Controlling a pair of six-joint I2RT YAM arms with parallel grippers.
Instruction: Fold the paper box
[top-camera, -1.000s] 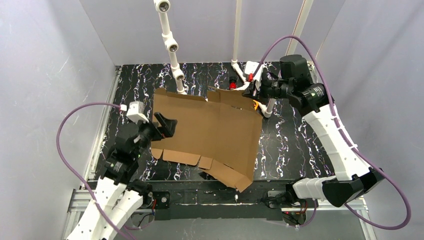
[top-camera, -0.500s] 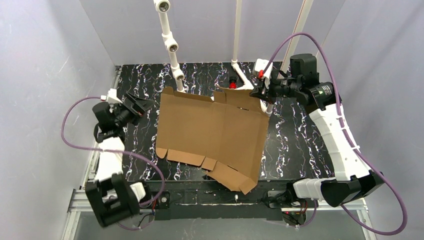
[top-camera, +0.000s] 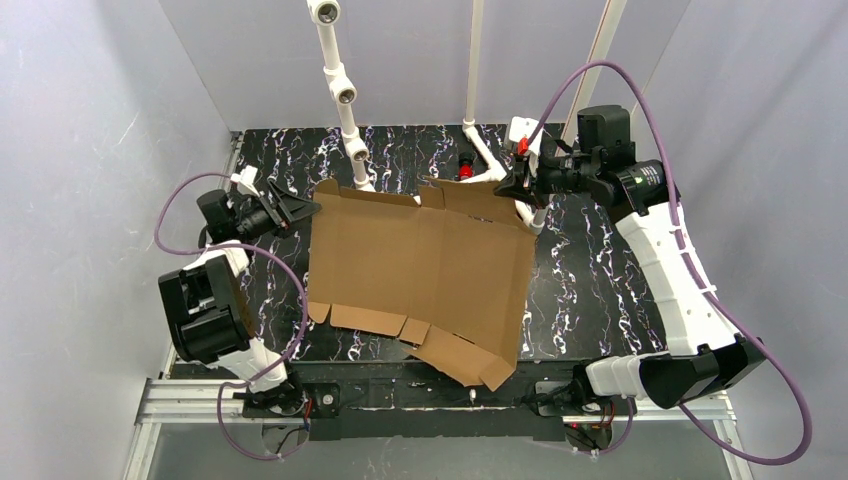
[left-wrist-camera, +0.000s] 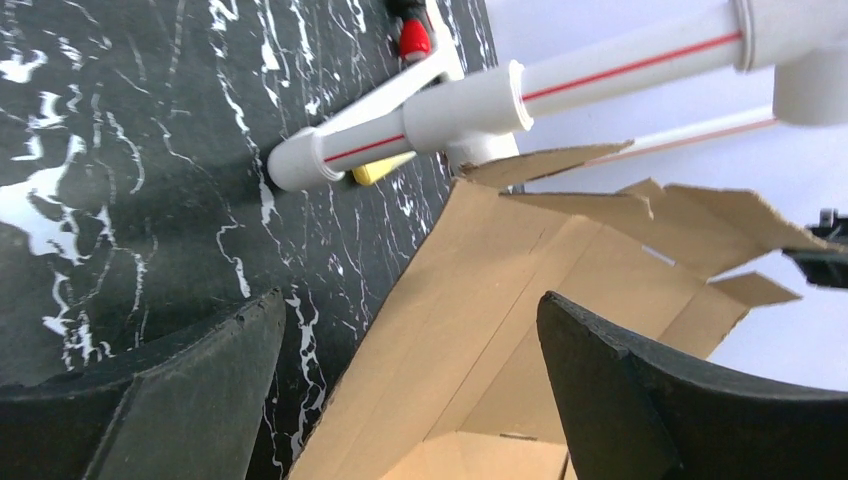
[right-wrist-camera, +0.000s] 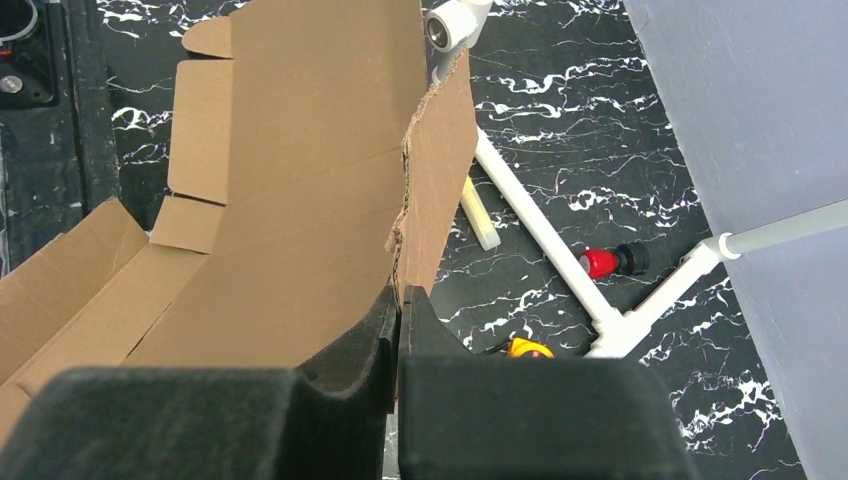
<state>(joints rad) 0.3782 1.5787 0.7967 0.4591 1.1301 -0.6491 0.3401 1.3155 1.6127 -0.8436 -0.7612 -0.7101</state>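
The paper box is a flat brown cardboard sheet with flaps and tabs, lying mid-table with its right edge lifted. It also shows in the left wrist view and the right wrist view. My right gripper is shut on the box's far right flap edge, its jaws pinched on the cardboard. My left gripper is open and empty, just left of the box's far left corner, with the box's edge seen between its fingers.
White PVC pipes stand at the back; one runs along the table with a red fitting. A yellow item lies near the right fingers. Grey walls enclose the table.
My left arm swung back and down, then its gripper came in toward the box's far left corner. The right gripper kept its hold on the flap and shifted slightly.
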